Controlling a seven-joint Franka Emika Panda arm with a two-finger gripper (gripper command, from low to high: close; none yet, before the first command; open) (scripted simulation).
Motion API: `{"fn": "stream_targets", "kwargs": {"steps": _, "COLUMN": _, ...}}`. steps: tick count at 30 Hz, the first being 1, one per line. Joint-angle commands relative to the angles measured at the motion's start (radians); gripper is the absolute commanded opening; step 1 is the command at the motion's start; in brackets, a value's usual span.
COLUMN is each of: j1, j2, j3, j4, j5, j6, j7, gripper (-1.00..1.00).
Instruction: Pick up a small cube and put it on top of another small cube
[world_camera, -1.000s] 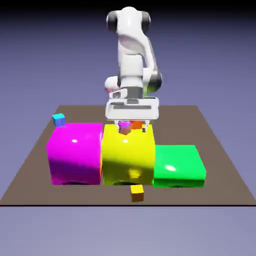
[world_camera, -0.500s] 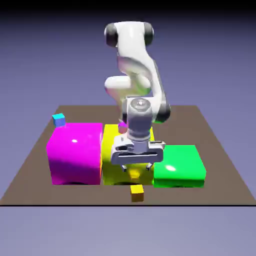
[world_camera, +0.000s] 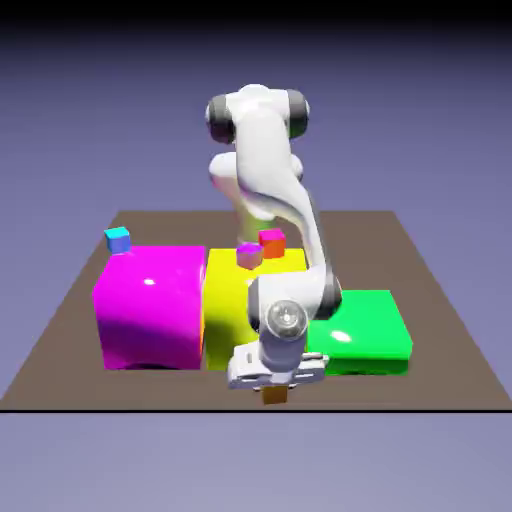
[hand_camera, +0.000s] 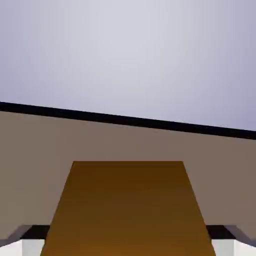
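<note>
The small cube (world_camera: 276, 396) is amber and rests on the brown table near its front edge, just in front of the yellow block. My gripper (world_camera: 275, 386) has come down over it, and the hand hides most of the cube in the exterior view. The hand view shows the small cube (hand_camera: 127, 210) large and dark amber between the grey fingertips (hand_camera: 20, 239), which are shut on its sides. A pink-purple small cube (world_camera: 249, 255) and a red-orange small cube (world_camera: 272, 241) sit on top of the yellow block, behind the arm.
Three big blocks stand in a row: magenta (world_camera: 150, 305), yellow (world_camera: 226, 300) and green (world_camera: 368, 328). A small blue cube (world_camera: 118, 239) lies behind the magenta block. The table's front edge (world_camera: 120, 408) runs close to the gripper.
The arm swung from over the yellow block's top forward and down to the table's front. The jaws went from open to shut on the amber cube.
</note>
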Motion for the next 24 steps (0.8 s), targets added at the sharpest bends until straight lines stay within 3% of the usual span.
{"fn": "stream_targets", "kwargs": {"steps": 1, "j1": -0.001, "j2": -0.026, "j3": 0.003, "j4": 0.018, "j5": 0.001, "j6": -0.044, "j7": -0.001, "gripper": -1.00}}
{"fn": "stream_targets", "kwargs": {"steps": 24, "j1": 0.148, "j2": -0.838, "j3": -0.002, "j4": -0.375, "j5": 0.043, "j6": -0.448, "j7": -0.096, "gripper": -1.00}}
